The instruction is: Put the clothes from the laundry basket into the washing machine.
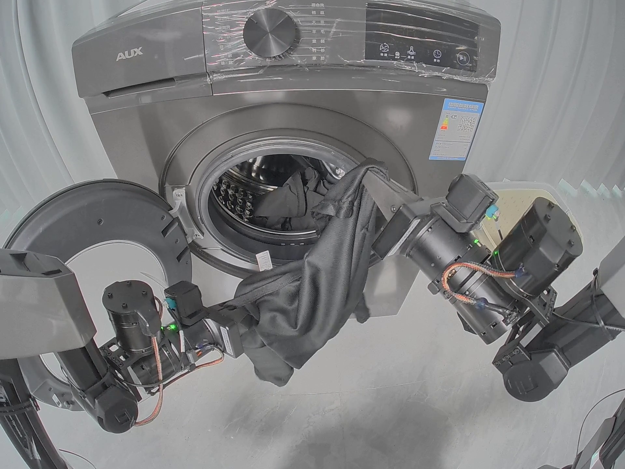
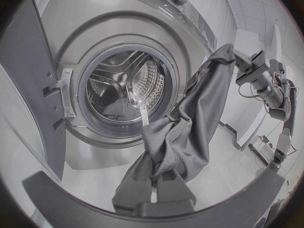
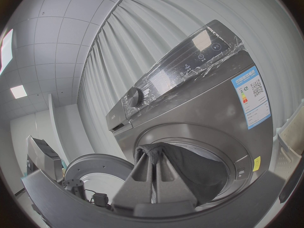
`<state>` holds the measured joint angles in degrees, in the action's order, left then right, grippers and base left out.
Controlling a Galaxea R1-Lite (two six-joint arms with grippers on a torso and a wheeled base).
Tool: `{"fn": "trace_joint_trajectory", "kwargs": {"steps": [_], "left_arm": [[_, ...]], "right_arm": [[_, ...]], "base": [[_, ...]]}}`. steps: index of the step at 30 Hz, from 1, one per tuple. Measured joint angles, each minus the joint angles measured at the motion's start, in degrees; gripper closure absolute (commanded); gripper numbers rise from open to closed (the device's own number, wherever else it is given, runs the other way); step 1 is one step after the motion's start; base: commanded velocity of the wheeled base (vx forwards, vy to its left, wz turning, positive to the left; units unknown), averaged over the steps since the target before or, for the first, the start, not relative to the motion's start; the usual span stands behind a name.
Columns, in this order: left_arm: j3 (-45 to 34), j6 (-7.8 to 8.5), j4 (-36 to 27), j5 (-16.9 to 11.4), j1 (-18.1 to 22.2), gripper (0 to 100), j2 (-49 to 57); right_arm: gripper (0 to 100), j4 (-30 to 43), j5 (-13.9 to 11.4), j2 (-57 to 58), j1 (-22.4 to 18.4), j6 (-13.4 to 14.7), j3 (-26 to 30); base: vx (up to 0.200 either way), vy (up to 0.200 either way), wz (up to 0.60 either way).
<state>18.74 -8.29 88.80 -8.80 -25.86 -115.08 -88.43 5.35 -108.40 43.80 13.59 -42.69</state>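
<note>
A dark grey garment (image 1: 319, 281) hangs stretched between both grippers in front of the washing machine (image 1: 280, 105). My right gripper (image 1: 372, 172) is shut on its upper end at the right rim of the drum opening (image 1: 273, 197). My left gripper (image 1: 244, 333) is shut on its lower end, below and left of the opening. The left wrist view has the garment (image 2: 186, 121) bunched in the left gripper (image 2: 154, 174), and the right wrist view has it (image 3: 193, 168) pinched in the right gripper (image 3: 154, 162). More dark clothes (image 1: 293, 200) lie inside the drum.
The round door (image 1: 84, 229) stands swung open to the left, close to my left arm. A pale laundry basket (image 1: 514, 197) sits right of the machine behind my right arm. Bare grey floor (image 1: 364, 398) lies in front. Curtains hang behind.
</note>
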Motion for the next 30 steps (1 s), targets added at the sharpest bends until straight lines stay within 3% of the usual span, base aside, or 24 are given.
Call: {"fn": "trace_joint_trajectory", "kwargs": {"steps": [15, 30], "left_arm": [[1.44, -0.52, -0.01, -0.23, 0.74, 100, 5.13], [5.62, 0.17, -0.23, -0.09, 5.46, 100, 15.65]], "right_arm": [[100, -0.06, 0.17, 0.07, 0.24, 0.20, 0.77], [100, -0.15, 0.01, 0.95, -0.59, 0.17, 0.79]], "base": [[0.000, 0.000, 0.00], [0.000, 0.000, 0.00]]}}
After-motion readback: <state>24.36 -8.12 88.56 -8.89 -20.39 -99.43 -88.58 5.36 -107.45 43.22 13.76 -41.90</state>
